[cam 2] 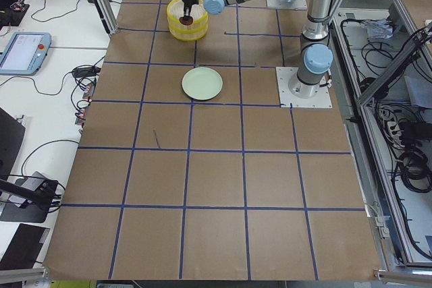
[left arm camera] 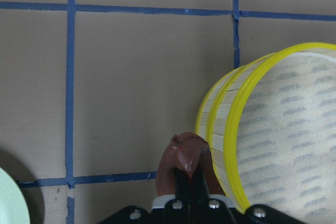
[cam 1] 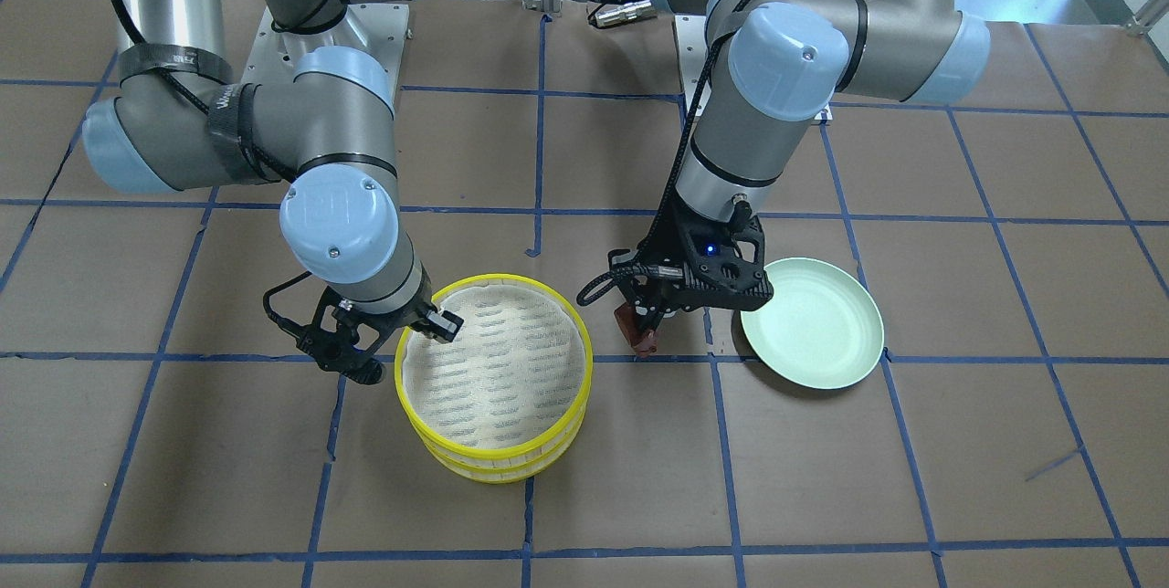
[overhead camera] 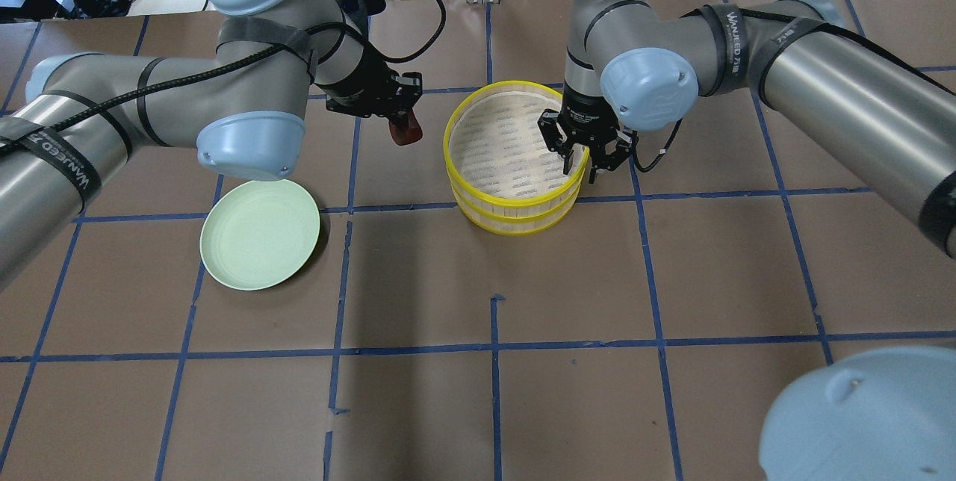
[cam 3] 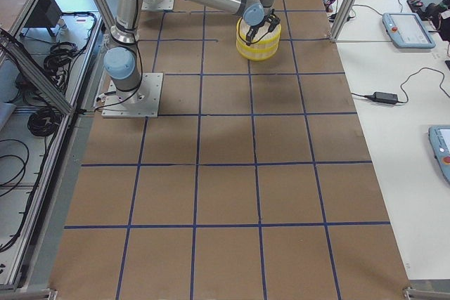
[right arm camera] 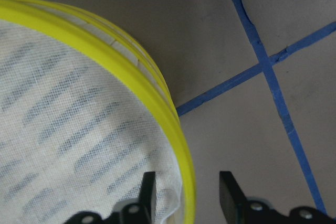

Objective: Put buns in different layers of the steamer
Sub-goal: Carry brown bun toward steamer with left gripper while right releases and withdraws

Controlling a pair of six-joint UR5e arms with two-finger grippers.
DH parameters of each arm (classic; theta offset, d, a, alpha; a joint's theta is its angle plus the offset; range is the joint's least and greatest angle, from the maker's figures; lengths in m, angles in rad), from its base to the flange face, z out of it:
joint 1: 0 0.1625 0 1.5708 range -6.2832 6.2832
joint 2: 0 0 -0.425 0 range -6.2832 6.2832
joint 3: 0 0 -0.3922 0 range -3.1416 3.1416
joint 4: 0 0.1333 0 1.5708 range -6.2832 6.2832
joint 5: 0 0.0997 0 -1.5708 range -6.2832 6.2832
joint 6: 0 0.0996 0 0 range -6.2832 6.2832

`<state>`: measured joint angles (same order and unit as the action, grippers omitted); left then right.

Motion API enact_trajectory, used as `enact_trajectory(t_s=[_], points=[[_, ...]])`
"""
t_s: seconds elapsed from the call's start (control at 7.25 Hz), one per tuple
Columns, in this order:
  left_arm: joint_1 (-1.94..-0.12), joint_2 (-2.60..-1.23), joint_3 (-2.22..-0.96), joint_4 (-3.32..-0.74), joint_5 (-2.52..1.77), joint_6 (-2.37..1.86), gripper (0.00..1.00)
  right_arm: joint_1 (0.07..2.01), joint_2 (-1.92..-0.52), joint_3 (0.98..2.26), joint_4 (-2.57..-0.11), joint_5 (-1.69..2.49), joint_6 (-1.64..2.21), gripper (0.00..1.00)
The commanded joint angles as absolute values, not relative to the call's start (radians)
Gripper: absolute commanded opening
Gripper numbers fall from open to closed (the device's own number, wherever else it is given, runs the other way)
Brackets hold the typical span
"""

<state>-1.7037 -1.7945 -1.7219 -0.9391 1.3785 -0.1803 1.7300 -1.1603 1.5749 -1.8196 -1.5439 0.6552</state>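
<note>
Two steamer trays with yellow rims stand stacked, the top tray (cam 1: 493,278) on the lower one (cam 1: 500,471); the top liner is bare. The stack also shows in the overhead view (overhead camera: 515,202). My left gripper (overhead camera: 404,130) is shut on the dark reddish-brown bun (overhead camera: 406,136) and holds it above the table beside the stack; the left wrist view shows the bun (left arm camera: 181,156) next to the trays' wall (left arm camera: 220,129). My right gripper (overhead camera: 581,165) is open and straddles the top tray's rim (right arm camera: 178,145), one finger inside and one outside. The white bun is out of view.
A pale green plate (overhead camera: 260,233) lies bare on the table beside my left arm; it also shows in the front-facing view (cam 1: 813,323). The brown table is marked with blue tape lines (overhead camera: 493,346).
</note>
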Motion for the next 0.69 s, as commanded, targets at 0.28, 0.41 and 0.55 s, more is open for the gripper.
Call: enact_trajectory(t_s=[0.28,0.41,0.55], points=[[-1.706,-1.808,-1.721,-0.879,1.157,-0.412,0.08,1.49,-1.429,1.54,-1.685,-1.542,0.365,1.0],[-1.735,-1.848,-1.721,-0.797,1.138,-0.482,0.08,1.418,-1.507,1.49,-1.545,-1.519,0.227,1.0],[-1.779,-1.894,-1.72,-0.711,1.146,-0.559,0.15,1.443,-1.558,1.458,-1.407,-1.506,0.207,1.0]])
